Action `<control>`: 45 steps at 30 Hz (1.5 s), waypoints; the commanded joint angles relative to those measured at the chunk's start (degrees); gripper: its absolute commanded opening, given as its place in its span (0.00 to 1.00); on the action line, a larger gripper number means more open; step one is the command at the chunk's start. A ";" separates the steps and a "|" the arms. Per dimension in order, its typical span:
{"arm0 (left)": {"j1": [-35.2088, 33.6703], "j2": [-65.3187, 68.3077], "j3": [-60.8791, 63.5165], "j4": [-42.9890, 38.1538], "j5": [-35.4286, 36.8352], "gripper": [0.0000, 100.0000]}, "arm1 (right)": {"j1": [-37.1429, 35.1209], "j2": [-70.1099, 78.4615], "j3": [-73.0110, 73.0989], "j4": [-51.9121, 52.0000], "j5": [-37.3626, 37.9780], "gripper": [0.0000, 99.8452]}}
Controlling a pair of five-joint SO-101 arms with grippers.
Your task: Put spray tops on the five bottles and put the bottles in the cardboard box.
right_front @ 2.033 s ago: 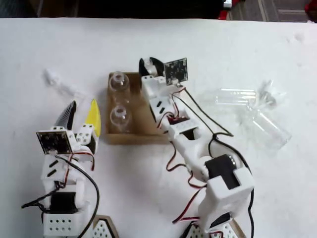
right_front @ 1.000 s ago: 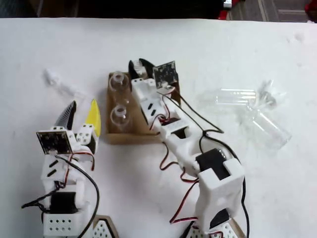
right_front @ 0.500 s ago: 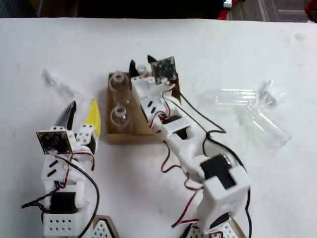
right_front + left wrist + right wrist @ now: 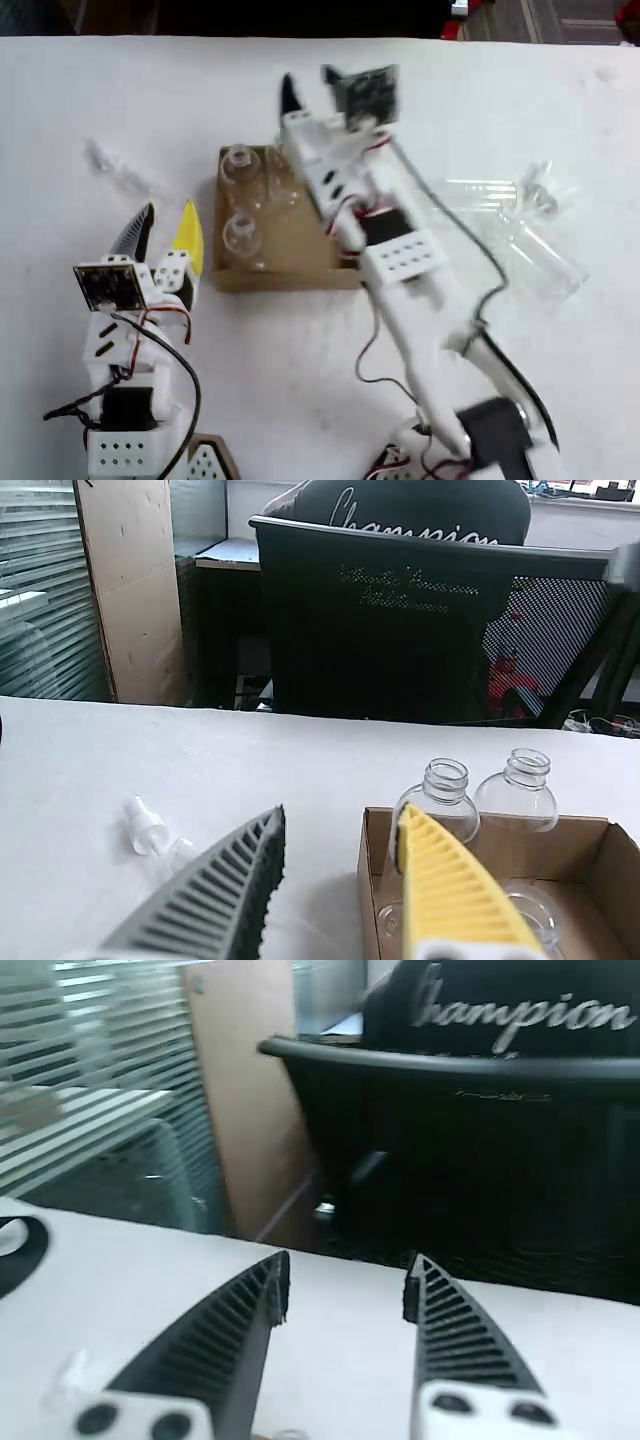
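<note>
The cardboard box [image 4: 300,250] lies mid-table with three clear bottles standing in it, necks bare: one [image 4: 238,165] at the far left corner, one [image 4: 283,172] beside it, one [image 4: 243,236] nearer. My right gripper [image 4: 310,85] hangs open above the table just beyond the box, nothing between its fingers [image 4: 240,1330]. My left gripper [image 4: 165,228] rests open left of the box, one finger grey and one yellow. The left wrist view shows the box [image 4: 590,840] and two bottle necks [image 4: 445,785] [image 4: 522,780] past the left gripper [image 4: 340,820]. The right gripper [image 4: 348,1265] faces away from the box.
Two more clear bottles [image 4: 478,194] [image 4: 548,260] lie on their sides at the right, with spray tops [image 4: 540,192] beside them. Another spray top [image 4: 115,165] lies left of the box, also seen as spray top [image 4: 150,830]. A black chair stands beyond the table's far edge.
The right gripper was low at the box's far side with a bottle between its fingers. It has let go, risen and moved beyond the box; that bottle now stands in the box. The left arm kept still.
</note>
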 commanded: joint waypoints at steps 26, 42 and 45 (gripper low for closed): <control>0.31 -0.48 -0.18 -1.23 0.53 0.18 | 22.99 19.47 -35.34 69.41 49.85 0.16; 0.40 -0.48 -0.18 -1.23 0.53 0.18 | 21.67 31.52 -37.45 65.19 59.69 0.17; 0.40 -0.48 -0.18 -1.23 0.53 0.18 | 20.88 35.03 -37.71 65.36 62.95 0.17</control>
